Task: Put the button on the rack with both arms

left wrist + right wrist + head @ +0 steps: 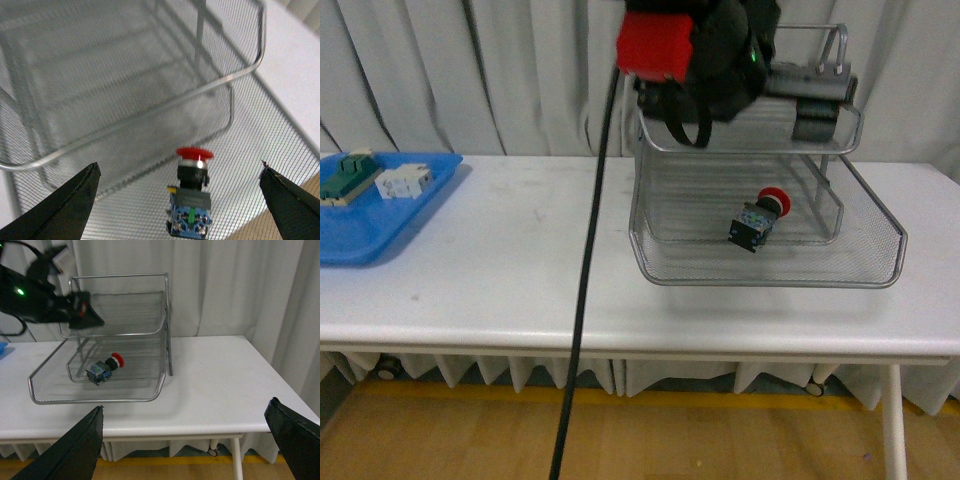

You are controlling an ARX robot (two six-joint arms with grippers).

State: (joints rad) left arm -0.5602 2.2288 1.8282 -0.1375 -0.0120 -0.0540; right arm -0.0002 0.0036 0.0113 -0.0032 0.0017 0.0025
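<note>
The button (758, 220), red cap on a dark blue body, lies on its side in the bottom tier of the silver wire-mesh rack (770, 278) at the table's right. My left arm (700, 60) hangs over the rack. Its gripper (179, 167) is open, and the button (192, 200) lies on the mesh (235, 75) between and beyond the fingers, untouched. My right gripper (186, 406) is open and empty, well back from the table's right end. It looks at the rack (100, 400), the button (104, 369) and the left arm (35, 300).
A flat blue tray (360, 235) at the table's left holds a green-and-cream block (345, 175) and a white blocky part (402, 182). A black cable (585, 270) hangs down across the white table (500, 290). Pale curtains hang behind.
</note>
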